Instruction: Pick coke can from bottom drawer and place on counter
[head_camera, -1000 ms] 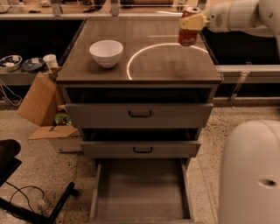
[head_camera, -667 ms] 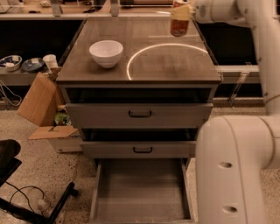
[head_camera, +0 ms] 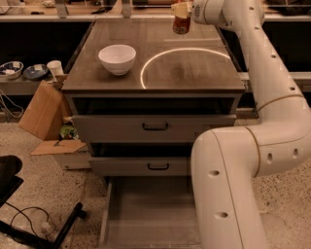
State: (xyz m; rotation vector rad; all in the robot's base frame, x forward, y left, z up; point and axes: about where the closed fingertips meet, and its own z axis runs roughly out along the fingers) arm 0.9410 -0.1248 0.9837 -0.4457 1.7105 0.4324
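The coke can (head_camera: 181,23), red with a pale top, hangs above the far right part of the counter (head_camera: 160,73). My gripper (head_camera: 181,10) is shut on its upper part and holds it a little above the wood-grain top. The white arm reaches in from the right and bends down the right side of the view. The bottom drawer (head_camera: 146,214) stands pulled out at the foot of the cabinet, its grey floor bare; the arm hides its right side.
A white bowl (head_camera: 117,58) sits on the counter's left half. Two upper drawers (head_camera: 154,127) are slightly open. A cardboard box (head_camera: 44,111) leans left of the cabinet. A black chair base (head_camera: 29,214) and cable lie on the speckled floor.
My gripper has carried the coke can leftwards and farther back over the counter. The arm's lower links have swung into the right foreground.
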